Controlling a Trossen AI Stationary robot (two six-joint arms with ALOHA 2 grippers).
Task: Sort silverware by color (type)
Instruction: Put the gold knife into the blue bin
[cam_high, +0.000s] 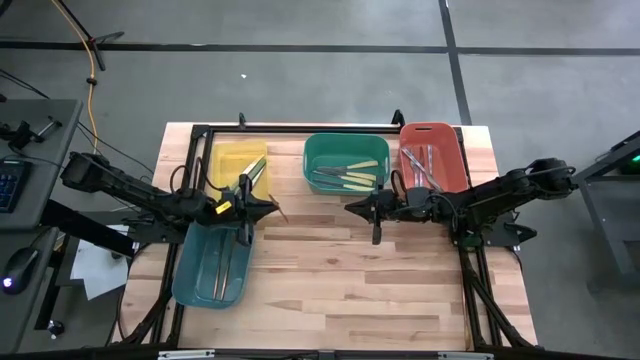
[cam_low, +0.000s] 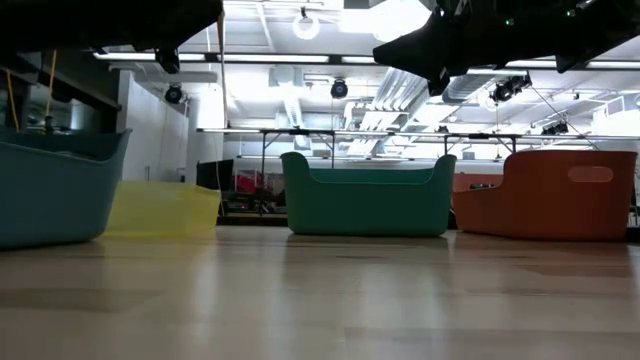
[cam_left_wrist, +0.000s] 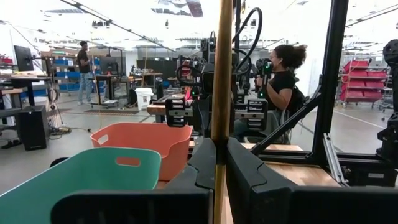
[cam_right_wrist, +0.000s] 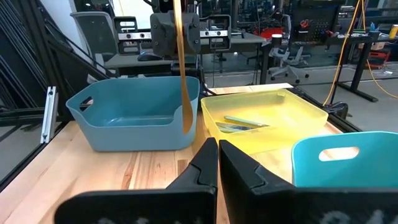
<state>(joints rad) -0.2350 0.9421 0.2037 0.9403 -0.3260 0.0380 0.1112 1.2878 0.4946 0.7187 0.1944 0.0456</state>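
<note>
Wooden desk (cam_high: 330, 270) in open workshop, four bins along far half and at near left: yellow bin (cam_high: 222, 160) with light-blue and green utensils (cam_right_wrist: 239, 122), teal bin (cam_high: 195, 280) with grey utensils (cam_high: 228, 270), green bin (cam_high: 318, 150) with yellow-handled utensils (cam_high: 345, 176), red bin (cam_high: 452, 165) with silver utensils (cam_high: 420, 168). Left end effector (cam_high: 252, 208) above bare desk just right of yellow and teal bins, clamped tight on tan wooden-handled utensil (cam_left_wrist: 221, 74) hanging upright. Right end effector (cam_high: 362, 209) fully closed, empty, above bare desk in front of green bin.
</note>
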